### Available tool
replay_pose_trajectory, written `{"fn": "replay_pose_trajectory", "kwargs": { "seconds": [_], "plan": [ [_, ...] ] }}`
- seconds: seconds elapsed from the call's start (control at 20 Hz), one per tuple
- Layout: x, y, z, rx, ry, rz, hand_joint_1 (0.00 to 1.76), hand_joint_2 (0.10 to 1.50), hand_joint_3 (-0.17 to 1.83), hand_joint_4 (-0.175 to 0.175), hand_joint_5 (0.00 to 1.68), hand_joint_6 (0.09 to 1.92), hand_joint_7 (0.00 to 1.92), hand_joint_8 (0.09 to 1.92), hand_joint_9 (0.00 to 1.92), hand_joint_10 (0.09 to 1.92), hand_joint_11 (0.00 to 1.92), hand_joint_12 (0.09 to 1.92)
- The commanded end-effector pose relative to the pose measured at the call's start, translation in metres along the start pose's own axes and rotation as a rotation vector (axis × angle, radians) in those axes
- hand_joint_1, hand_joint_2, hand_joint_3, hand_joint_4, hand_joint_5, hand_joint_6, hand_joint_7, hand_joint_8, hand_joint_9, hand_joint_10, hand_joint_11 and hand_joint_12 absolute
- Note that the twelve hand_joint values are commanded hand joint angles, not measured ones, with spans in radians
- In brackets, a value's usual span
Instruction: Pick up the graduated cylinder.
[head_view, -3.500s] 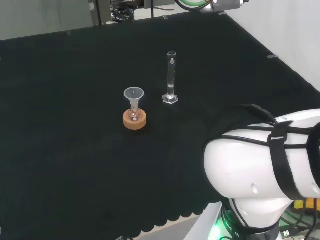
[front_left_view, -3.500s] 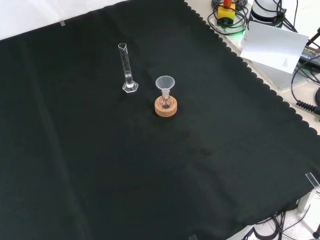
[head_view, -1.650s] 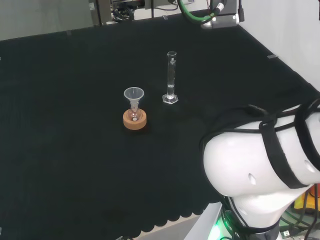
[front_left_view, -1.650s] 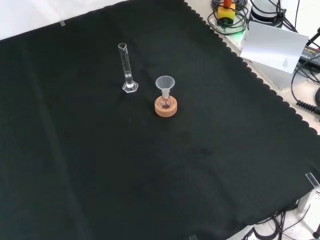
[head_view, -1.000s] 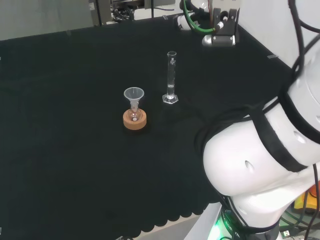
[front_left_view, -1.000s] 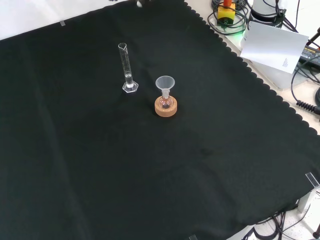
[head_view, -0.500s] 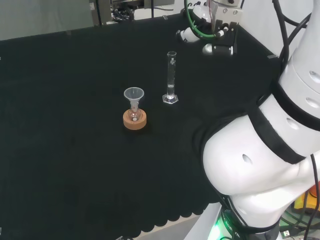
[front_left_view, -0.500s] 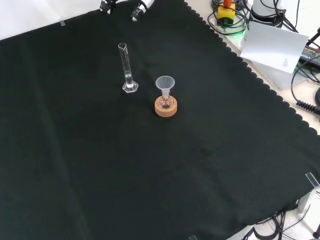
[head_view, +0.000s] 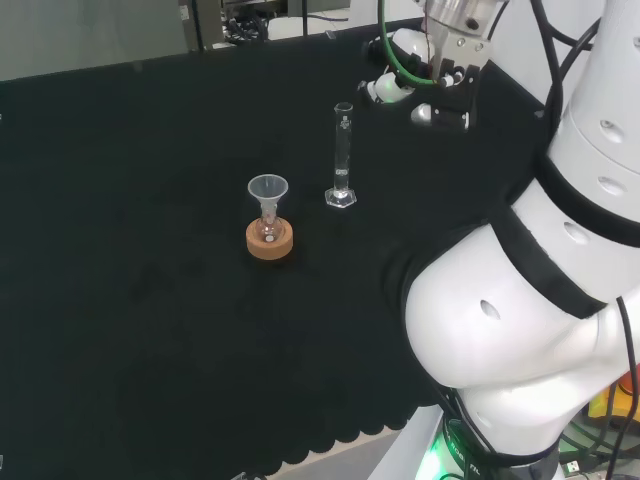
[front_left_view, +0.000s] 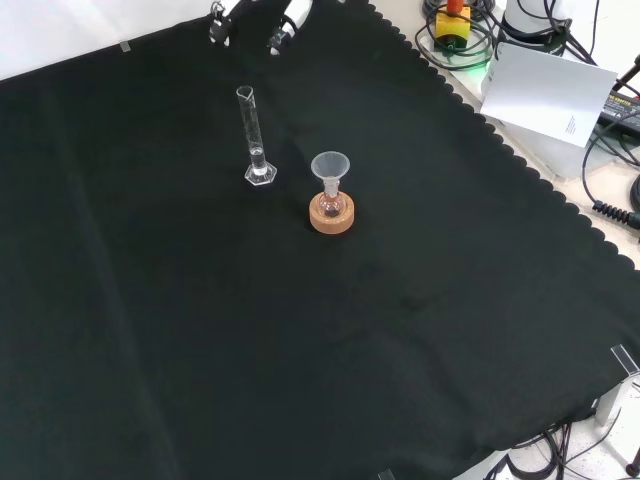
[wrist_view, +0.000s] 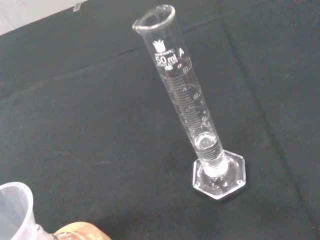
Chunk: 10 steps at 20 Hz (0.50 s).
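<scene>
One graduated cylinder (head_view: 343, 155) upright on black cloth (head_view: 150, 200), hand (head_view: 425, 85) near its right in the head view, fingers spread, holding nothing.

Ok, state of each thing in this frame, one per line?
Graduated cylinder: upright on the black cloth, untouched.
Funnel: upright in the neck of a small flask.
Small flask: seated in a cork ring.
Hand: in the air beyond the cylinder, holding nothing.

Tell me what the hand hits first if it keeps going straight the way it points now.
Most likely the graduated cylinder. The wrist view looks past the palm straight at it, standing upright on the black cloth. In the head view the hand hangs to its right, apart from it. Depth is hard to judge, so the cloth could come first.
</scene>
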<state>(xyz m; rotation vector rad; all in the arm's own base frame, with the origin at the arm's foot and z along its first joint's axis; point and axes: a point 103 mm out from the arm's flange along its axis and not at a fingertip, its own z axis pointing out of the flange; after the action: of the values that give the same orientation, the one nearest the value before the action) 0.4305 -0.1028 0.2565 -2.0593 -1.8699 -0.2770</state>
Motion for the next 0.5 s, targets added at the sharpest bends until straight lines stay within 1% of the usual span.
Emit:
{"fn": "replay_pose_trajectory", "kwargs": {
  "seconds": [0.05,0.2,0.3,0.4,0.5],
  "plan": [
    [-0.016,0.002,0.015,0.02,0.095,-0.004,0.92,1.04,-0.17,-0.05,0.48,0.09,0.39,0.65,0.62,0.56,0.39,1.31],
    [-0.019,0.005,0.02,0.028,0.119,-0.009,1.0,1.02,-0.17,-0.05,0.49,0.09,0.38,0.64,0.59,0.54,0.38,1.3],
    [-0.021,0.007,0.025,0.01,0.142,-0.016,1.06,1.02,-0.17,-0.049,0.5,0.09,0.37,0.64,0.57,0.54,0.37,1.3],
    [-0.023,0.01,0.031,0.003,0.17,-0.029,1.09,1.02,-0.17,-0.048,0.52,0.09,0.37,0.64,0.58,0.54,0.36,1.3],
    [-0.024,0.014,0.036,0.015,0.19,-0.041,1.1,1.02,-0.17,-0.048,0.54,0.09,0.38,0.64,0.59,0.54,0.36,1.3]
  ]
}}
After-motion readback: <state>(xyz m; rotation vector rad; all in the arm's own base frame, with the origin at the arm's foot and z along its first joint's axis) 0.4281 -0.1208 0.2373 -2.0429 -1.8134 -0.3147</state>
